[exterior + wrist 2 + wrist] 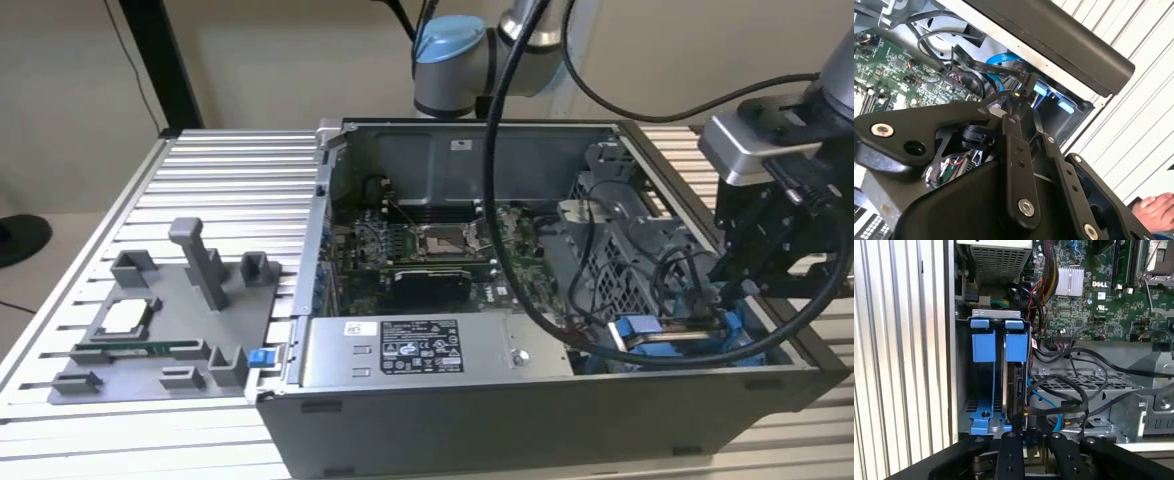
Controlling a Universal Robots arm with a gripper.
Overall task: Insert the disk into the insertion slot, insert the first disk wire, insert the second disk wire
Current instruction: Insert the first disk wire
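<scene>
Pinching the black wire connector (1026, 85), fingers (1015, 150) close together beside the slotted disk (1015, 385), tips partly hidden.

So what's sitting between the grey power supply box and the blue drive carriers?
Loose black, red and yellow wires cross the gap between the power supply box and the blue drive carriers, in the first wrist view.

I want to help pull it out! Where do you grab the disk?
Probably the blue tab at its frame's end, pinched across its thin sides from the case's open top. The disk stands on edge in the insertion slot, so little else is exposed.
</scene>
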